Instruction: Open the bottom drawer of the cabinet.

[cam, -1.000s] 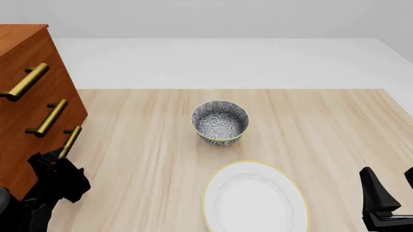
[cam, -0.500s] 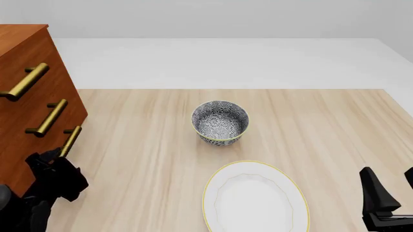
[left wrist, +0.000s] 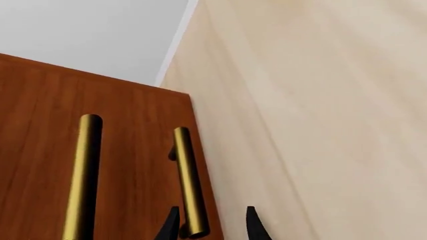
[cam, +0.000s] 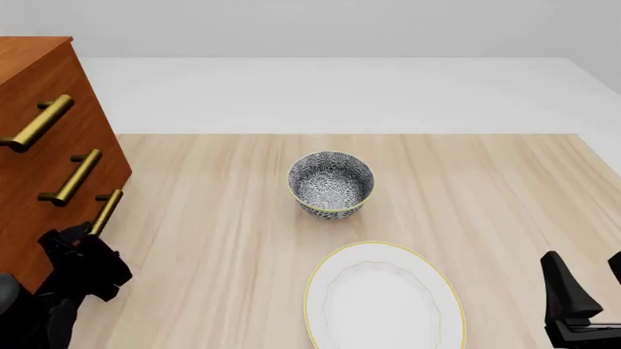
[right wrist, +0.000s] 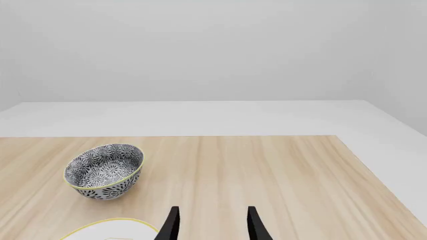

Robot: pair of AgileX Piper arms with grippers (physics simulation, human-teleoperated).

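While the bottom drawer (cam: pixel 60 240) sits lowest in the cabinet (cam: pixel 43 145) at the bench's (cam: pixel 243 218) left edge, the left claw (left wrist: pixel 210 225) straddles its handle (left wrist: pixel 188 182), fingers apart, slightly nearer than before. Open bench spreads rightward. One bowl (cam: pixel 331 184), one plate (cam: pixel 385 298), three handles. The right claw (right wrist: pixel 210 225) idles open, empty.

Left gripper (left wrist: pixel 210 224) open, seemingly low; right gripper (right wrist: pixel 210 223) open.

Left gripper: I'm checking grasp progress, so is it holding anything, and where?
Nothing yet. The left gripper is open, its fingers straddling the near end of the bottom drawer's handle.
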